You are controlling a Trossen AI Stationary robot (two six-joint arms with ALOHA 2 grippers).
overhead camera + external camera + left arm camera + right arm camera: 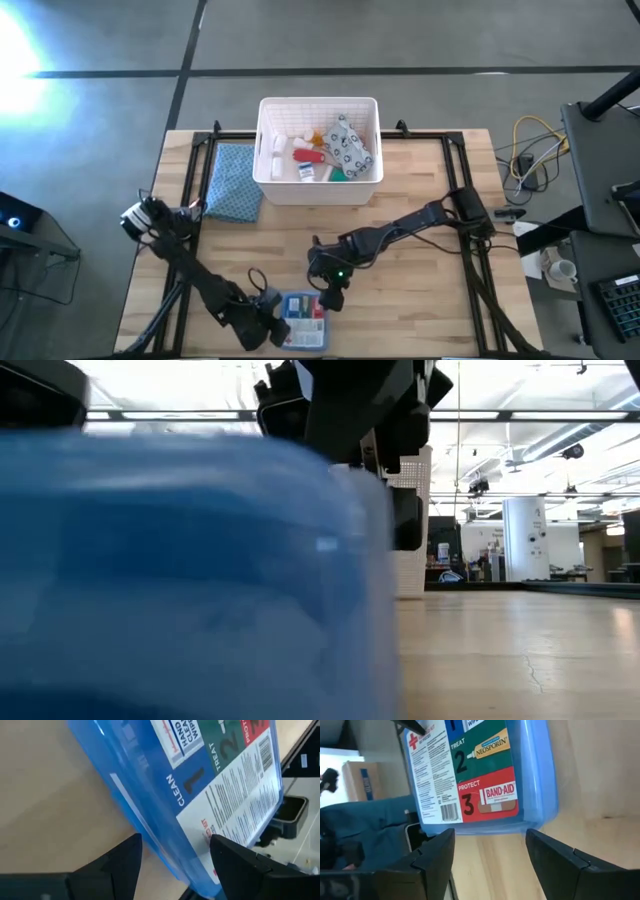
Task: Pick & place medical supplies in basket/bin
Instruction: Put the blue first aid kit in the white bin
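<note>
Reaching: both my hands sit at the blue kit (pixel 304 318) on the tabletop's (pixel 420 250) near edge, well apart from the basket (pixel 318 190).
Kit: flat, hard plastic box with a printed label; I judge it stiff, light and slick.
Left hand (pixel 172 865): fingers parted, straddling one edge, clamped as far as I can tell.
Right hand (pixel 490 847): fingers spread just short of the opposite edge, holding nothing.
Hold: I'd pinch across the thin side walls; the glossy face could slip.
Basket: already holds bottles, tubes and a spotted pouch (pixel 350 146).
</note>
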